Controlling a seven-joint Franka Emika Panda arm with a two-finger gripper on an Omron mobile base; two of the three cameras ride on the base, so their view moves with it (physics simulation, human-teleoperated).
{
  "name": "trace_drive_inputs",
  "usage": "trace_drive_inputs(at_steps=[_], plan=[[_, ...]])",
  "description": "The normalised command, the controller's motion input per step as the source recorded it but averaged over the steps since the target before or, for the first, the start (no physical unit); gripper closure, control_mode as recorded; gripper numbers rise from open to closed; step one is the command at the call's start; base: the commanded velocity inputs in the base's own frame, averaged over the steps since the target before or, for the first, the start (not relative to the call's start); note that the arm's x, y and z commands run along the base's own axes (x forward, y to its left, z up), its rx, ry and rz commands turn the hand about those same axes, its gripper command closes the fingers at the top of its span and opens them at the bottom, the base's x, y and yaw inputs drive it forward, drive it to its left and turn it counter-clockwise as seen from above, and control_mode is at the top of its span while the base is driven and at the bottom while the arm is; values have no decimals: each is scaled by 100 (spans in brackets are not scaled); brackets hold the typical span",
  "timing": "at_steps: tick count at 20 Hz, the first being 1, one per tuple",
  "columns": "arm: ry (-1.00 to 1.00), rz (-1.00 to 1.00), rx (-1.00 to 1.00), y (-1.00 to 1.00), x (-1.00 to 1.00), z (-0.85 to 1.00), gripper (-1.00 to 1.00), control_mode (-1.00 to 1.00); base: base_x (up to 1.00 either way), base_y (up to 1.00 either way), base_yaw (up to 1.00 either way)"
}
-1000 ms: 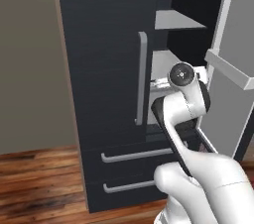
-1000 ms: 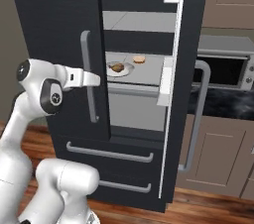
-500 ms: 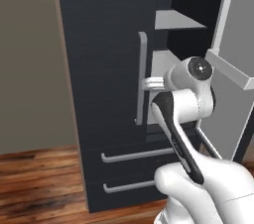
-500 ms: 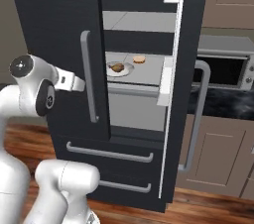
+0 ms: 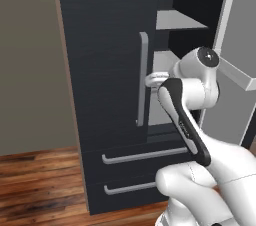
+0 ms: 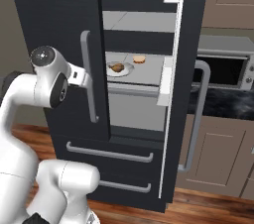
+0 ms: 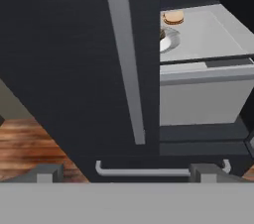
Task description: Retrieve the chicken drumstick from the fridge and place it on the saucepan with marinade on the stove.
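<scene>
Reaching tool [image 7: 126, 171] facing fridge [image 5: 110, 45] handle, spread

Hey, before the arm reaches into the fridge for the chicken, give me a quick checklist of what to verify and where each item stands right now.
1. Right fridge door swung open, shelf exposed: ok.
2. Chicken drumstick in sight, lying on the white plate on the middle shelf: ok.
3. Not confused with the bun farther back on that shelf: ok.
4. Left door still closed, its edge partly covering the plate in the hand view: not ok.
5. End effector sits by the left door's handle, outside the compartment: not ok for reaching yet.
6. End effector fingers open wide enough: ok.
</scene>
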Motion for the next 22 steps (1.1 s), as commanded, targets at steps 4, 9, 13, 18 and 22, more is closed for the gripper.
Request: trace_drive_inputs(at_steps=[4, 9, 13, 18, 22], plan=[[16, 0, 0, 0, 53, -4, -100, -100, 0, 0, 0], [2, 0, 0, 0, 59, -5, -100, -100, 0, 0, 0], [-5, 0, 0, 0, 53, -27, -100, -100, 0, 0, 0], [-29, 2, -3, 5, 33, -36, -100, -100, 0, 0, 0], [-31, 0, -4, 16, 37, -28, -100, -100, 0, 0, 0]])
